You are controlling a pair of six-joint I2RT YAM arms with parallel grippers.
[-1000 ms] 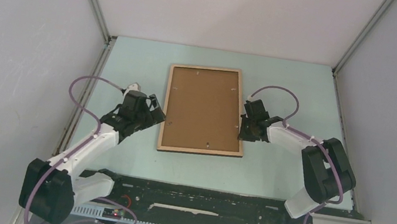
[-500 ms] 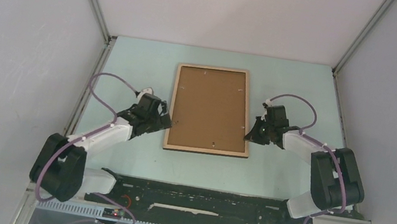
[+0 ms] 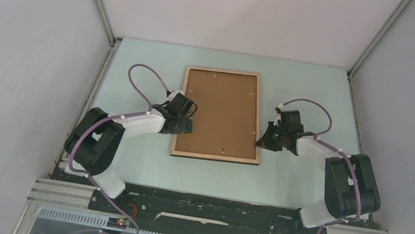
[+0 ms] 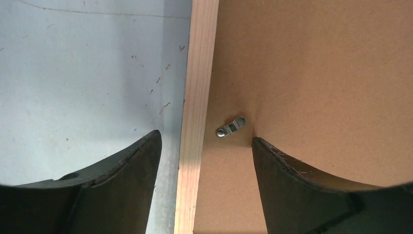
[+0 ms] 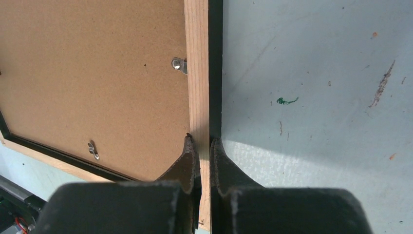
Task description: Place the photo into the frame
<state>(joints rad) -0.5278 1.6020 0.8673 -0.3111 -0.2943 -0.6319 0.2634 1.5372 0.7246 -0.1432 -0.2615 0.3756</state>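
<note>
The frame (image 3: 214,156) lies back-up on the pale green surface (image 3: 143,70). Its opening is filled by a brown backing board (image 3: 221,110), and anything beneath that board is hidden. At the frame's left rail, towards the near end, the left claw (image 4: 204,139) stands wide open and grips nothing. One finger is outside the rail and the other over the board, with a small metal turn clip (image 4: 231,127) between them. At the frame's right rail the right claw (image 5: 201,140) is pinched almost closed on the wood. Surface shows all round the frame, in wider strips to its left and right than beyond its far edge.

Brown backing board (image 3: 221,110), scuffed pale table (image 3: 308,88)
</note>
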